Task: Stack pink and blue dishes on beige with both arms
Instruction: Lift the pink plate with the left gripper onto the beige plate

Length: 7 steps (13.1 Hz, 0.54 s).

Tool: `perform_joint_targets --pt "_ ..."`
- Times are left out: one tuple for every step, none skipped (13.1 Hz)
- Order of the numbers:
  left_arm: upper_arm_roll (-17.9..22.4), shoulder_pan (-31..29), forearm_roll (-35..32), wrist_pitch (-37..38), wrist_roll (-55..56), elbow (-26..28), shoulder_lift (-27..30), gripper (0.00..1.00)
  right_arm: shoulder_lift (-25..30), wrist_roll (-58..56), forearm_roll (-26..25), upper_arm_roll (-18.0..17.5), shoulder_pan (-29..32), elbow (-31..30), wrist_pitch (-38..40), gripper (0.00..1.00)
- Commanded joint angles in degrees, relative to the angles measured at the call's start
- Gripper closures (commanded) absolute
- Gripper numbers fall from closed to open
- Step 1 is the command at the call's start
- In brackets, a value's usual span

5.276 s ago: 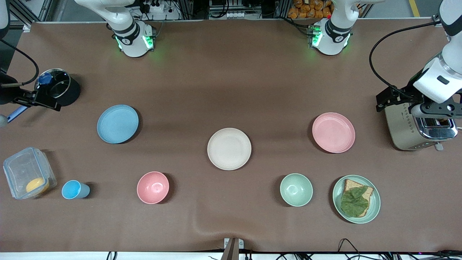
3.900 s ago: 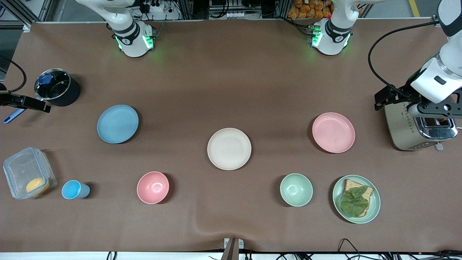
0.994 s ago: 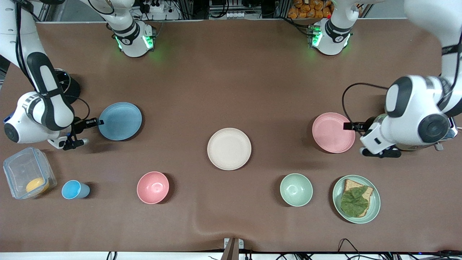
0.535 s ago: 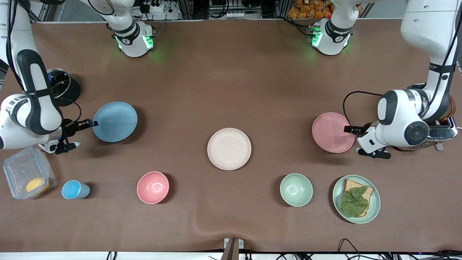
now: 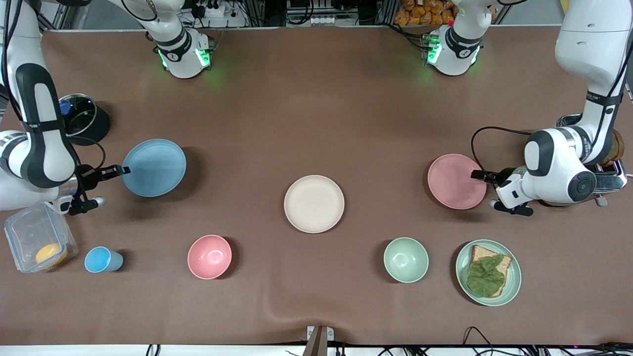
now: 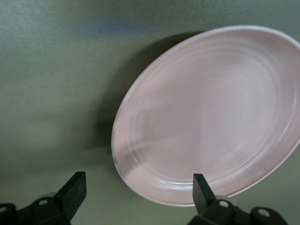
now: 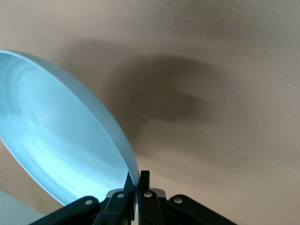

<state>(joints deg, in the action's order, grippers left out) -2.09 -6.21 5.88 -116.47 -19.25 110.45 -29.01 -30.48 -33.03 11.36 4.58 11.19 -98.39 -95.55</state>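
Observation:
The light blue plate (image 5: 154, 168) hangs tilted a little above the table toward the right arm's end, its shadow lying on the cloth below. My right gripper (image 5: 122, 170) is shut on its rim (image 7: 133, 176). The pink plate (image 5: 456, 181) lies flat on the table toward the left arm's end. My left gripper (image 5: 478, 174) stands open at the plate's edge, and the pink plate's rim (image 6: 159, 194) shows between its spread fingers (image 6: 74, 190). The beige plate (image 5: 314, 203) sits bare in the middle of the table.
A pink bowl (image 5: 209, 256), a green bowl (image 5: 406, 259) and a green plate with bread and a leaf (image 5: 488, 272) lie nearer the front camera. A blue cup (image 5: 101, 260), a plastic box (image 5: 37, 242) and a dark pot (image 5: 84, 121) are at the right arm's end, a toaster (image 5: 596, 180) at the left arm's.
The right gripper has raised the blue plate off the table and drawn it slightly toward the right arm's end. The left gripper has come down from near the toaster to the pink plate's rim.

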Motion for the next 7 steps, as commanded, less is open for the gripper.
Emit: perform_joint_targets --pt "-0.64 -1.43 2.55 -0.43 -5.95 -0.67 -1.40 0.21 -0.90 0.95 0.85 0.26 -0.38 1.97 1.33 1.00" --pt "-0.64 -2.22 3.17 -0.43 -7.71 -0.94 -1.84 0.44 -0.90 0.95 0.85 0.26 -0.38 2.32 1.33 1.00" --pt "-0.64 -2.57 3.78 -0.43 -8.08 -1.03 -2.62 0.54 -0.90 0.95 0.85 0.26 -0.38 2.32 1.33 1.00" --pt "-0.64 -2.57 3.88 -0.43 -8.25 -1.12 -2.81 0.63 -0.90 0.95 0.85 0.26 -0.38 2.41 1.42 1.00" --pt "-0.64 -2.57 3.88 -0.43 -8.26 -1.29 -2.81 0.80 -0.90 0.95 0.94 0.26 -0.38 2.41 1.77 1.00" --pt "-0.64 -2.57 4.05 -0.43 -8.26 -1.38 -2.89 0.90 -0.90 0.95 0.85 0.26 -0.38 2.41 1.77 1.00" --pt "-0.64 -2.66 4.14 -0.43 -8.26 -1.47 -3.33 1.00 -0.90 0.95 0.94 0.26 -0.38 2.41 1.77 1.00"
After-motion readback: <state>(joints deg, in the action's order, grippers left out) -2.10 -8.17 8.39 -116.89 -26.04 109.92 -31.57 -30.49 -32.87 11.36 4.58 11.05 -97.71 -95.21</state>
